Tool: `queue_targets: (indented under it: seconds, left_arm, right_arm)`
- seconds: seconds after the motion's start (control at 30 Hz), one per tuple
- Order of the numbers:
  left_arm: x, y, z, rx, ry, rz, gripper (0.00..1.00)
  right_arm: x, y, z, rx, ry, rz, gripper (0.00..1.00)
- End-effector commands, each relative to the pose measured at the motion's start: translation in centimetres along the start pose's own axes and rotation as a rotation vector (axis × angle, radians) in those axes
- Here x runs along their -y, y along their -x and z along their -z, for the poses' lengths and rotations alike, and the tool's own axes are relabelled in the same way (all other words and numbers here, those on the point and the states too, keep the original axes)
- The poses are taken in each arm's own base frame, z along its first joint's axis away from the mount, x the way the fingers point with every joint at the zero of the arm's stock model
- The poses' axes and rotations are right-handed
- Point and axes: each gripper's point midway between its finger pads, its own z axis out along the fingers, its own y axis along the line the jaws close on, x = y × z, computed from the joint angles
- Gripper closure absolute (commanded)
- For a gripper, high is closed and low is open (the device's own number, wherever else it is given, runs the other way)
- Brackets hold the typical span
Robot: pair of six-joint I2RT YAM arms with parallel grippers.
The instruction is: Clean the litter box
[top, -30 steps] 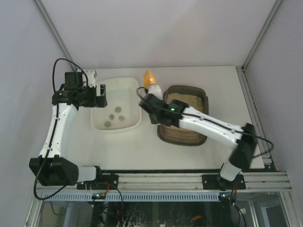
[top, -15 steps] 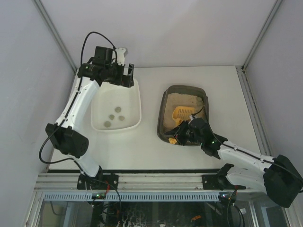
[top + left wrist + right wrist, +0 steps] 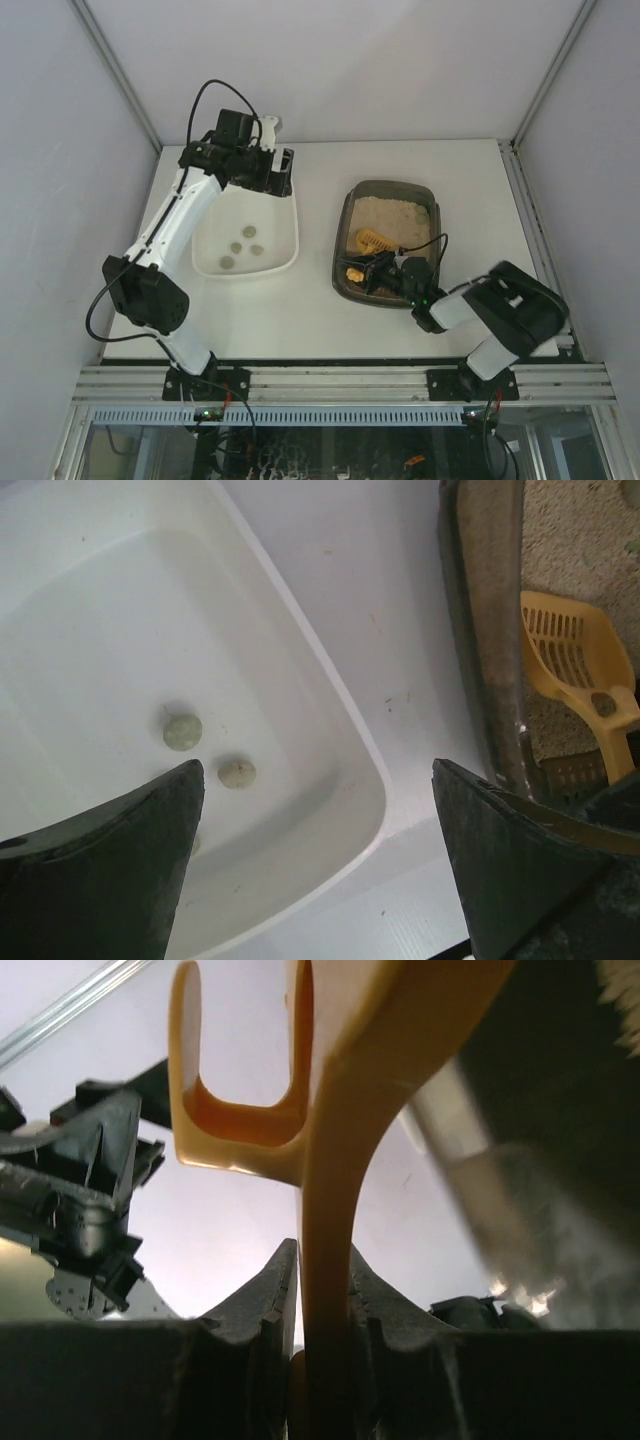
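Observation:
The litter box (image 3: 392, 185) is a dark tray of pale sandy litter, right of centre. My right gripper (image 3: 378, 274) hangs low over its near-left part, shut on the handle of the yellow slotted scoop (image 3: 371, 240). The right wrist view shows both fingers clamped on that handle (image 3: 325, 1250). The scoop head (image 3: 572, 660) lies on the litter. My left gripper (image 3: 278, 172) is open and empty above the far right corner of the white tray (image 3: 290, 215).
The white tray (image 3: 330, 710) holds four grey-green clumps (image 3: 241, 249), two of them (image 3: 182, 731) in the left wrist view. A strip of bare white table separates tray and litter box rim (image 3: 485, 630). Walls stand close on three sides.
The right arm brought the scoop from beside the tray down into the litter box, then drew it toward the near-left corner. The left arm swung from the tray's left side to its far right corner.

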Motion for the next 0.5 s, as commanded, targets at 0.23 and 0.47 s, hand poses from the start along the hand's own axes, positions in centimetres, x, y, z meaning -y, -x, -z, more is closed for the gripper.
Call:
queue_targets:
  seconds: [0.23,0.47]
  left_arm:
    - [-0.9,-0.3,3.2,0.109,0.063,-0.055,0.00]
    - [-0.9,-0.7,2.5,0.092,0.063,-0.042,0.00]
  right_arm:
    - [-7.9,-0.4,-1.0,-0.057,0.355,-0.193,1.00]
    - [-8.5,1.1,-0.8,-0.009,0.386,-0.297,1.00]
